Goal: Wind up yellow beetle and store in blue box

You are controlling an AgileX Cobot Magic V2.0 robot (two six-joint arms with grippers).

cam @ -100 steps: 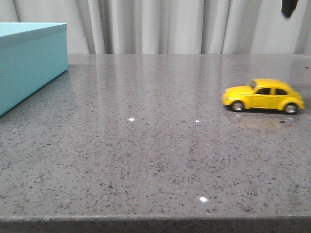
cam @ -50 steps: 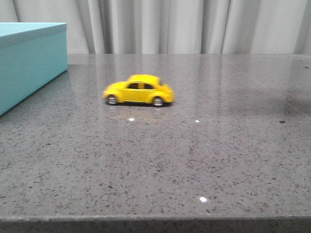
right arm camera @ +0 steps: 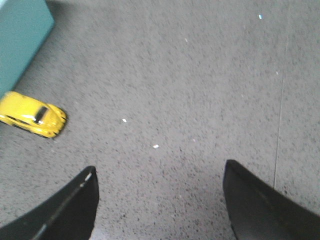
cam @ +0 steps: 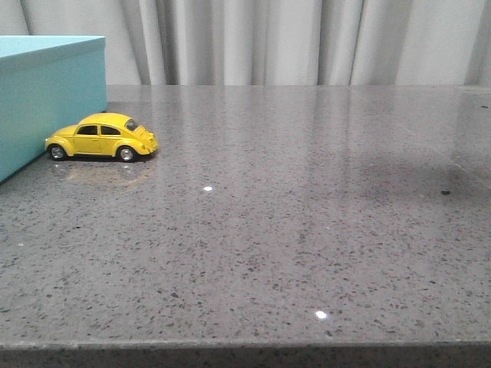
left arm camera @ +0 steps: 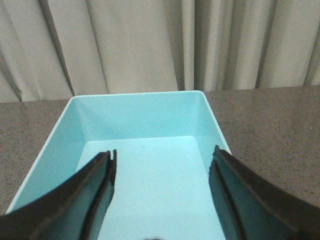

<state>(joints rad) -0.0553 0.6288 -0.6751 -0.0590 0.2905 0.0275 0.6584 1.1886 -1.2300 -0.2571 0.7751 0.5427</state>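
The yellow beetle (cam: pixel 102 136) stands on its wheels on the grey table, its nose right by the side wall of the blue box (cam: pixel 46 96) at the far left; I cannot tell if they touch. The right wrist view shows the beetle (right arm camera: pixel 32 114) beside the box (right arm camera: pixel 22 35), well away from my right gripper (right arm camera: pixel 160 172), which hangs open over bare table. My left gripper (left arm camera: pixel 164 155) is open above the box's empty turquoise inside (left arm camera: pixel 145 120). Neither gripper appears in the front view.
The speckled grey stone table (cam: pixel 307 199) runs to a front edge near the camera. Pale curtains (cam: pixel 291 38) hang behind the table's far edge.
The beetle has rolled leftward across the table, from the right side through the middle, and now stands by the box. A dark gripper tip at the top right is gone from view.
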